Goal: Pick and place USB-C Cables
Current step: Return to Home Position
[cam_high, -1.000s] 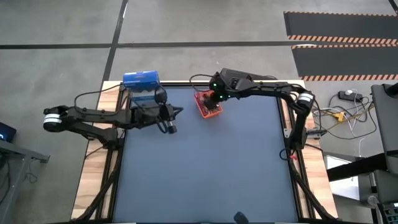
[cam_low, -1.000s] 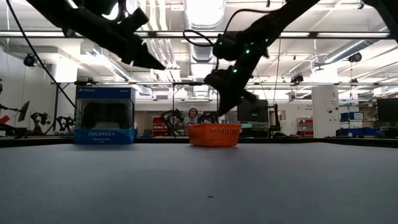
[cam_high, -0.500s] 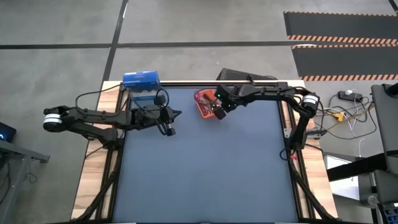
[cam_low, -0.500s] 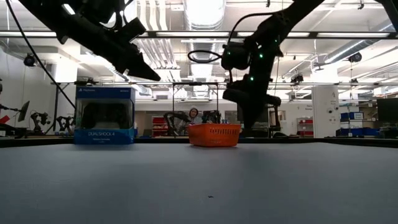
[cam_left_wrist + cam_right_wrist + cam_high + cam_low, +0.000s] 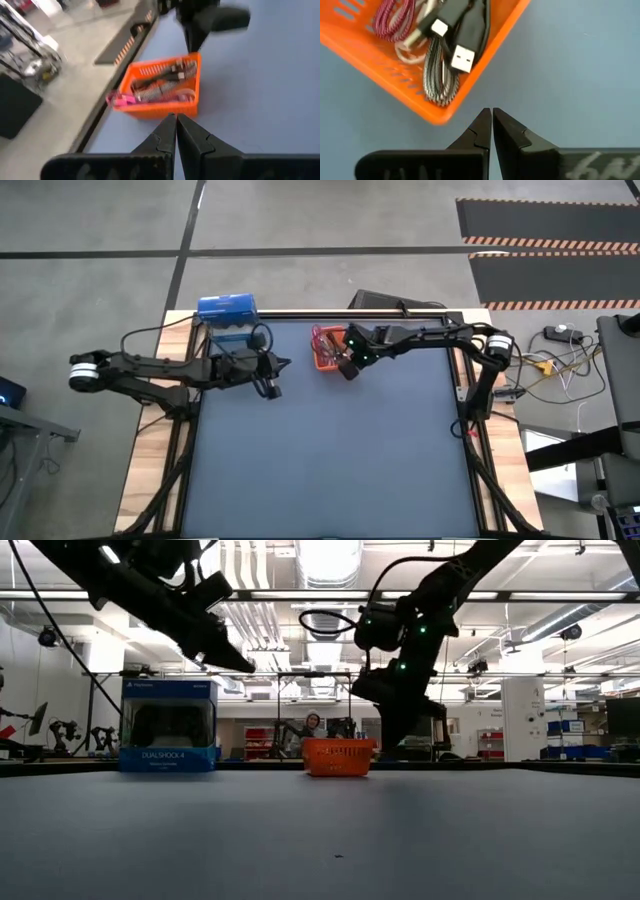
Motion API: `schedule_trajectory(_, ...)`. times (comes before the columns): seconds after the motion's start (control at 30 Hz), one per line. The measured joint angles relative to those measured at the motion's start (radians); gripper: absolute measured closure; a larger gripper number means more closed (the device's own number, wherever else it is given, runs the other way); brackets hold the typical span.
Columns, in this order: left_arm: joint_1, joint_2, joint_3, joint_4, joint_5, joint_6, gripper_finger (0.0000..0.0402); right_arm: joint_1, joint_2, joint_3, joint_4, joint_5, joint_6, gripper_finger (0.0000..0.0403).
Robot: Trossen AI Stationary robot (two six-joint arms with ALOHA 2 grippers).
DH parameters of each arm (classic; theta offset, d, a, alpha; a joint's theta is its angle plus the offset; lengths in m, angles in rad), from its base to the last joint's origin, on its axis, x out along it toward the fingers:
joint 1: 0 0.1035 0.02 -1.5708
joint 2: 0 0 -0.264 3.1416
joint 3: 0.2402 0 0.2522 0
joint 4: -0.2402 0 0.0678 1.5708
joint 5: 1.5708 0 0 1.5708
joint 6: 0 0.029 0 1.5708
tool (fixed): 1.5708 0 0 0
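High view: the small orange slotted plastic tray [image 5: 324, 346] sits near the 12 o'clock edge of the dark blue counter [image 5: 330, 465]. The four USB-C cables are bundled inside it. The right gripper [image 5: 346, 367] hangs just beside the tray's 4 o'clock corner, fingers pressed together and holding nothing. The left gripper [image 5: 281, 364] waits off toward the tray's 9 o'clock, near the blue cardboard box [image 5: 227, 309]; its fingers are likewise pressed together and empty.

The right wrist view shows the black cable [image 5: 472, 30], the silver-grey braided cable [image 5: 436, 75], the magenta-pink cable [image 5: 395, 17] and a loop of the white cable [image 5: 405, 50] all within the tray walls.

The chief risk is the right arm's next move. Its fingertips are so close to the tray corner that a swing toward 10 o'clock would probably clip the rim. That could skid the light tray or tip it.

In the left wrist view one end of the magenta-pink cable droops over the rim, so a jolt might drag it out.
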Motion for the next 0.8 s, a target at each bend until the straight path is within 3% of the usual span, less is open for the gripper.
schedule_trajectory(0.13, 0.000, -0.062, -0.004, -0.115, 0.037, -0.045, 0.0401, 0.020, -0.052, -0.068, 0.029, 0.015, -0.031, 0.0394)
schedule_trajectory(0.27, 0.000, -0.173, -0.046, -0.163, 0.209, -0.064, 0.0401, 0.054, -0.146, -0.213, 0.197, 0.005, -0.136, 0.0394)
schedule_trajectory(0.4, 0.000, -0.306, -0.115, -0.136, 0.407, -0.046, 0.0401, 0.097, -0.264, -0.406, 0.519, -0.016, -0.296, 0.0394)
schedule_trajectory(0.53, 0.001, -0.430, -0.181, -0.127, 0.542, -0.038, 0.0401, 0.123, -0.373, -0.593, 0.875, -0.121, -0.416, 0.0394)
schedule_trajectory(0.63, 0.001, -0.515, -0.217, -0.121, 0.595, -0.058, 0.0401, 0.125, -0.459, -0.699, 0.999, -0.164, -0.420, 0.0394)
schedule_trajectory(0.8, 0.001, -0.637, -0.278, -0.123, 0.598, -0.098, 0.0401, 0.142, -0.617, -0.825, 1.101, -0.188, -0.376, 0.0394)
